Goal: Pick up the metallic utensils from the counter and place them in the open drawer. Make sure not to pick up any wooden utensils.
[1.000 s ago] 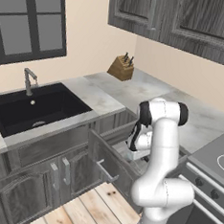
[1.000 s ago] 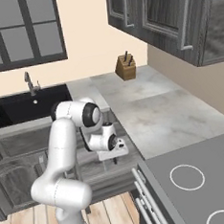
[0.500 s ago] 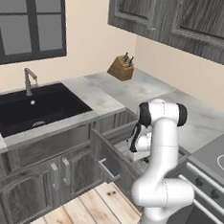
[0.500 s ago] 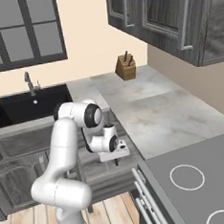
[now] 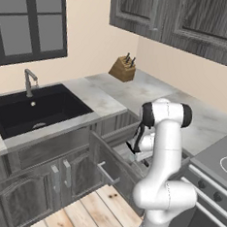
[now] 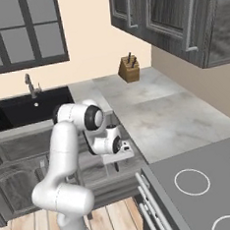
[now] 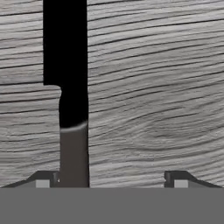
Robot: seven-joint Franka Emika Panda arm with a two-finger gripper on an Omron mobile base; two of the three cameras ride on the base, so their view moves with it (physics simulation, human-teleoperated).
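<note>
Tool spread over the open drawer, knife lying by its left finger

Nearest, the drawer [image 5: 100,151] stands pulled out below the bench [image 6: 156,113], and the tool [image 6: 116,161] hangs low over its inside, pointing down. Over the last second the arm has hardly moved, the hand only easing a little higher and to the right. In the hand view the fingers are wide apart, pinching nothing, and the knife [image 7: 72,109] runs from just beside the left finger [image 7: 47,178] away over grey wood grain, handle near, black blade far. I judge that the knife has been let go into the drawer, so this utensil looks delivered. Farther back, a knife block [image 5: 122,67] stands on the bench by the wall.
</note>
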